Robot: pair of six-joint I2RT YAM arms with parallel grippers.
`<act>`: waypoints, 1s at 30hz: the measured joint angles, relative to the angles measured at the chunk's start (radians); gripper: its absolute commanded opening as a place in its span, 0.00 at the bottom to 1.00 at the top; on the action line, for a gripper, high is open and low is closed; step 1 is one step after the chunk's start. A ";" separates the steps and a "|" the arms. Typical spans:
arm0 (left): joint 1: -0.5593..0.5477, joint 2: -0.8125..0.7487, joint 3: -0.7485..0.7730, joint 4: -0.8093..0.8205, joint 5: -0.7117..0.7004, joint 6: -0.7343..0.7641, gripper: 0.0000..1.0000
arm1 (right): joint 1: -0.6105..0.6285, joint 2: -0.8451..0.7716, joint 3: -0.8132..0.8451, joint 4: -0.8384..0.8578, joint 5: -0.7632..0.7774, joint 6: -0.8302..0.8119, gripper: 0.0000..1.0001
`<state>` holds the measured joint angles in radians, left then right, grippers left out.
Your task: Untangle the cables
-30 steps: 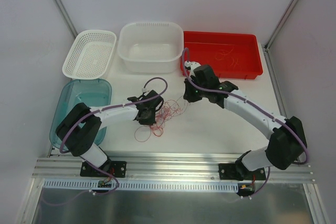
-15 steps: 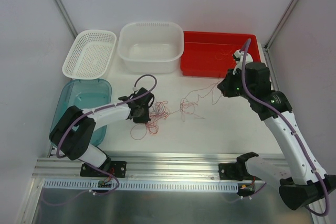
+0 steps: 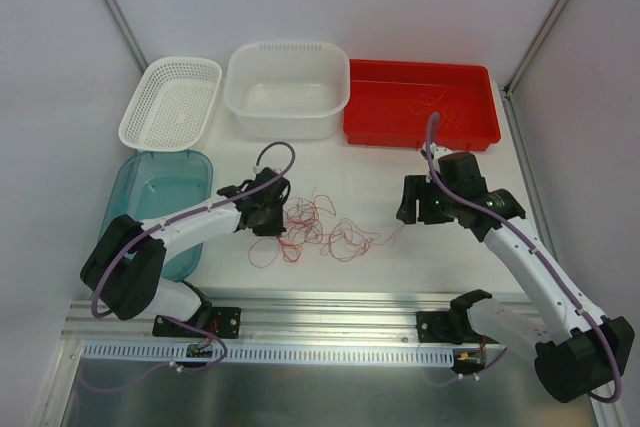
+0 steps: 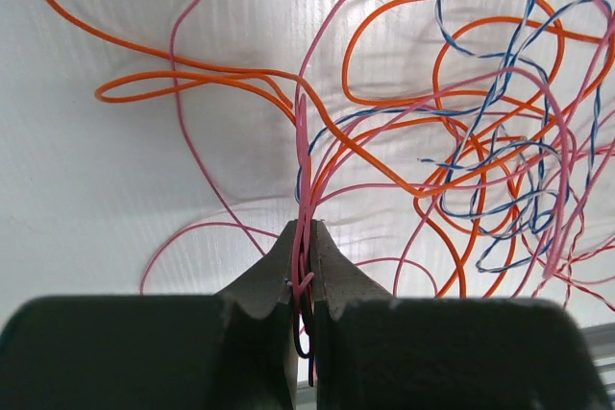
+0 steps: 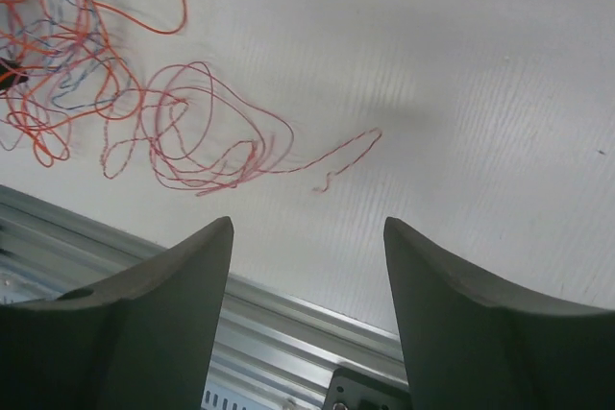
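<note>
The cables (image 3: 300, 220) lie as a tangle of thin orange, pink and blue-white wires at the table's middle. My left gripper (image 3: 277, 217) sits at the tangle's left edge. In the left wrist view it (image 4: 309, 234) is shut on a small bundle of pink and dark cables (image 4: 306, 180), and the rest fan out beyond the tips. One red-white twisted cable (image 3: 350, 240) lies in loose loops to the right, its free end (image 5: 370, 136) bare on the table. My right gripper (image 3: 408, 211) hovers just right of that end, open (image 5: 307, 228) with nothing between its fingers.
A red tray (image 3: 400, 133) at the back right holds a few more thin wires (image 3: 437, 107). A white basin (image 3: 288, 49) and a white basket (image 3: 170, 102) stand at the back. A teal tray (image 3: 160, 187) lies at the left. The metal rail (image 5: 288, 319) edges the table's near side.
My right gripper drew a red-white cable out to the right, then opened and came lower; the cable now lies loose on the table. My left gripper stayed shut on the tangle.
</note>
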<state>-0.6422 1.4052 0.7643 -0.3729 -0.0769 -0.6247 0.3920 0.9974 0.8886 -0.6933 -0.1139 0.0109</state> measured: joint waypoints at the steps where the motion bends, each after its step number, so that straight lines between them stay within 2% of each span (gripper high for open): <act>1: -0.005 -0.002 0.000 -0.001 0.001 0.006 0.00 | 0.010 -0.004 0.007 0.002 -0.004 -0.003 0.69; 8: -0.039 -0.003 -0.002 -0.003 0.016 0.040 0.00 | 0.142 0.043 0.040 0.132 -0.074 -0.014 0.69; 15: -0.040 -0.003 -0.002 -0.006 0.022 0.042 0.00 | 0.259 0.328 0.068 0.310 -0.187 -0.079 0.66; 21: -0.046 -0.003 -0.002 -0.007 0.031 0.044 0.00 | 0.334 0.546 0.142 0.389 -0.240 -0.155 0.64; 30: -0.046 -0.005 -0.002 -0.007 0.049 0.049 0.00 | 0.373 0.702 0.154 0.502 -0.199 -0.194 0.63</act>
<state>-0.6884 1.4006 0.7620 -0.3798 -0.0280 -0.5758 0.7647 1.6997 1.0431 -0.1917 -0.3130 -0.1829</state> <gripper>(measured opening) 0.020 0.625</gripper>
